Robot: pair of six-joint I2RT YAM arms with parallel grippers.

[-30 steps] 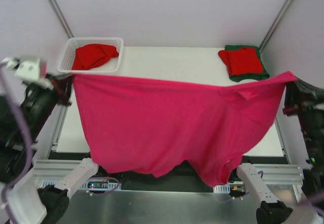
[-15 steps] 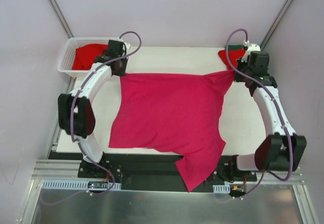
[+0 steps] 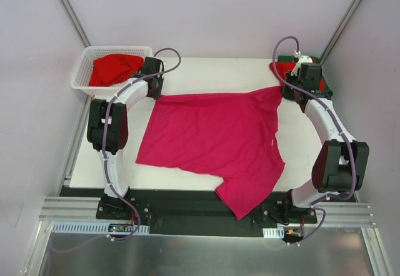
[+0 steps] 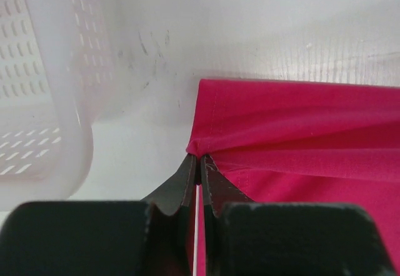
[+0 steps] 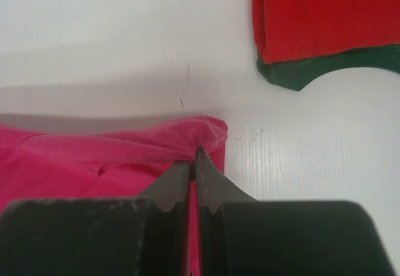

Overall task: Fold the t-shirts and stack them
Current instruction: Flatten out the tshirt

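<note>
A magenta-pink t-shirt (image 3: 215,142) is spread out over the white table (image 3: 206,73), its near end hanging over the front edge. My left gripper (image 3: 154,92) is shut on the shirt's far left corner (image 4: 203,148). My right gripper (image 3: 287,88) is shut on the far right corner (image 5: 203,135). A folded red t-shirt (image 3: 294,70) lies on a dark green one (image 3: 326,92) at the far right, also seen in the right wrist view as red cloth (image 5: 325,14) over green (image 5: 312,70). Another red t-shirt (image 3: 112,69) sits crumpled in the basket.
A white lattice basket (image 3: 84,64) stands at the far left corner, close beside my left gripper; its wall (image 4: 44,95) fills the left of the left wrist view. Both arms reach far across the table. Pale walls close in at the back, left and right.
The shirt, held high and stretched wide a second ago, has come down and been carried to the far side; its far edge is still held up off the table, with both grippers at its far corners.
</note>
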